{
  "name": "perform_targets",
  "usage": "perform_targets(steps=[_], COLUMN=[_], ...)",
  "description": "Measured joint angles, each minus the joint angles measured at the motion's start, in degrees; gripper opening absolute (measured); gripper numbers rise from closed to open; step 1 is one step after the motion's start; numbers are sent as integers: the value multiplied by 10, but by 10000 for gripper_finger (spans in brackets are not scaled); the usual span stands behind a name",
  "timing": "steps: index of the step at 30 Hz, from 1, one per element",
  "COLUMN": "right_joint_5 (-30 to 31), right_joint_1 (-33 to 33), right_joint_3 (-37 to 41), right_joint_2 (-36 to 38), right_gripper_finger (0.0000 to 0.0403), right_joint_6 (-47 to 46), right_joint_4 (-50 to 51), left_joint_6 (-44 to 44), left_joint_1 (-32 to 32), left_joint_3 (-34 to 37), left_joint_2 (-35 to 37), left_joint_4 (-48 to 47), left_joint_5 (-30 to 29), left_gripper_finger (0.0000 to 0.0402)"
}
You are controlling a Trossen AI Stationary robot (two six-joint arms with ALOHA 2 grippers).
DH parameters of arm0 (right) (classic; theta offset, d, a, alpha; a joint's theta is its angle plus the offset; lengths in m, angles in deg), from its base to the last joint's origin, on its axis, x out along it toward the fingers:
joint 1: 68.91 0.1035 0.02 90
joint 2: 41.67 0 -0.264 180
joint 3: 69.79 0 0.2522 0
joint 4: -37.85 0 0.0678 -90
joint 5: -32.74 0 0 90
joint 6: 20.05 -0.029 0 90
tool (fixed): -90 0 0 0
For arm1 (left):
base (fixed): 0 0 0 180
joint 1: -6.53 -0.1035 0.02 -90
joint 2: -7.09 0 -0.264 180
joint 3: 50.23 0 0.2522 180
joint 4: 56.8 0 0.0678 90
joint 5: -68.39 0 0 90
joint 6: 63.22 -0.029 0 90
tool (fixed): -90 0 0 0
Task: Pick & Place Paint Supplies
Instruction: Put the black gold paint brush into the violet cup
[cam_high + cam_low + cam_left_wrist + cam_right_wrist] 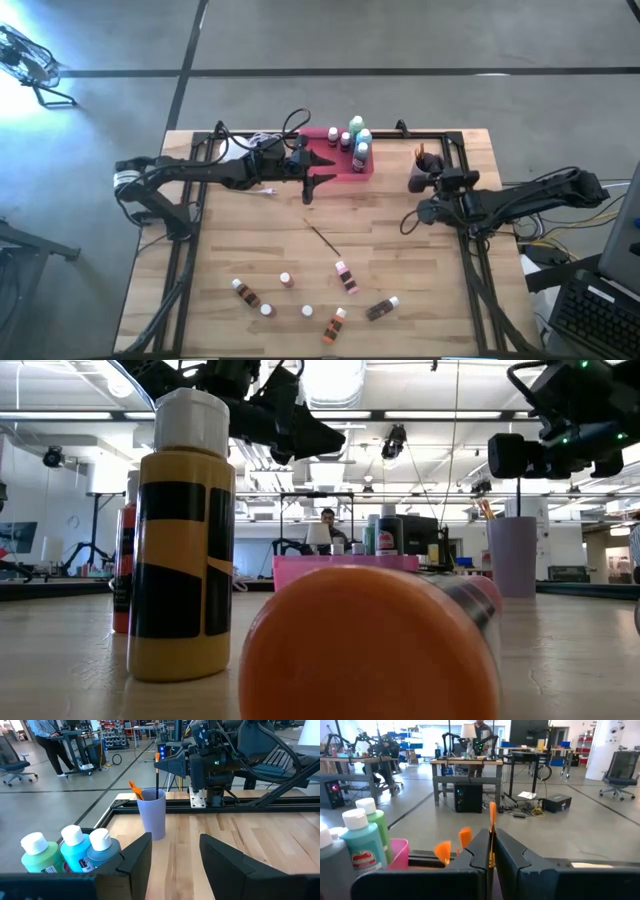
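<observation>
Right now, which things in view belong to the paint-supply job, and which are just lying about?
Job:
small bottles loose on the table
loose paintbrush
large bottles in the pink tray
brush in the shut right gripper
cup of brushes

Lying about:
cable left of the tray

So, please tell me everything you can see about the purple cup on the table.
The purple cup is a plain, tall tumbler, seemingly plastic, slightly wider at its rim. It stands upright on the wooden table near the far right corner, beside the black frame rail. Brush handles, orange and dark, stick out of it. The right gripper is by its rim.
</observation>
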Motion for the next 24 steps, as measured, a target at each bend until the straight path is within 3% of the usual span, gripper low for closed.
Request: perform_targets(steps=[10,24], right_joint_5=[-7,-38], right_joint_1=[0,-24], right_joint_3=[43,56], right_joint_2=[0,0], right_gripper_finger=[13,13], right_joint_6=[4,-5], right_joint_4=[-61,-65], left_joint_6=[0,0], left_joint_1=[0,0], left_joint_3=[0,0], left_joint_2=[0,0], left_joint_4=[0,0], left_joint_5=[0,0], left_gripper_finger=[172,172])
